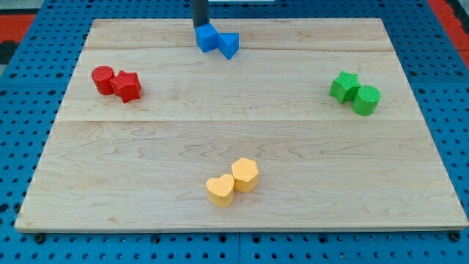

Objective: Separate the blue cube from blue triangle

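Note:
The blue cube (207, 38) sits near the view's top, a little left of centre, on the wooden board (242, 139). The blue triangle (229, 45) lies right beside it on its right, touching or almost touching. My tip (201, 26) comes down from the view's top edge and stands just behind the blue cube's upper left, against it or very close.
A red cylinder (102, 79) and a red star-like block (127, 86) sit together at the left. A green star (343, 86) and a green cylinder (366, 100) sit at the right. A yellow heart (220, 190) and a yellow hexagon (245, 174) sit near the bottom centre.

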You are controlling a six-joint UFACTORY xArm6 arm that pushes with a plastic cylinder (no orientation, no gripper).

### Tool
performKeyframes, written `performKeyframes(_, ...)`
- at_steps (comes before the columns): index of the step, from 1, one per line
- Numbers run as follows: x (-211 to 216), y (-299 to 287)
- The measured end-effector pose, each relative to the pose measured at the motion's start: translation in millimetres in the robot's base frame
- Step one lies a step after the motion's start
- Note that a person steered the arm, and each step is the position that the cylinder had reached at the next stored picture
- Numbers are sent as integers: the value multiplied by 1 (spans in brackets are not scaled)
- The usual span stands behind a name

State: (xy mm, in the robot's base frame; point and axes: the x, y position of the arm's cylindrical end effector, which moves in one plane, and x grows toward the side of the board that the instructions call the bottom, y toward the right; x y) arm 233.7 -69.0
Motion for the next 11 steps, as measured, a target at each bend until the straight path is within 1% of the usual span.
performKeyframes(1,21,0)
performKeyframes(2,23,-16)
performKeyframes(3,60,-17)
performKeyframes(4,85,85)
performKeyframes(5,70,79)
performKeyframes(6,37,36)
performKeyframes(7,11,7)
performKeyframes(8,-17,36)
performKeyframes(9,14,96)
performKeyframes(10,65,110)
performKeyframes(11,47,103)
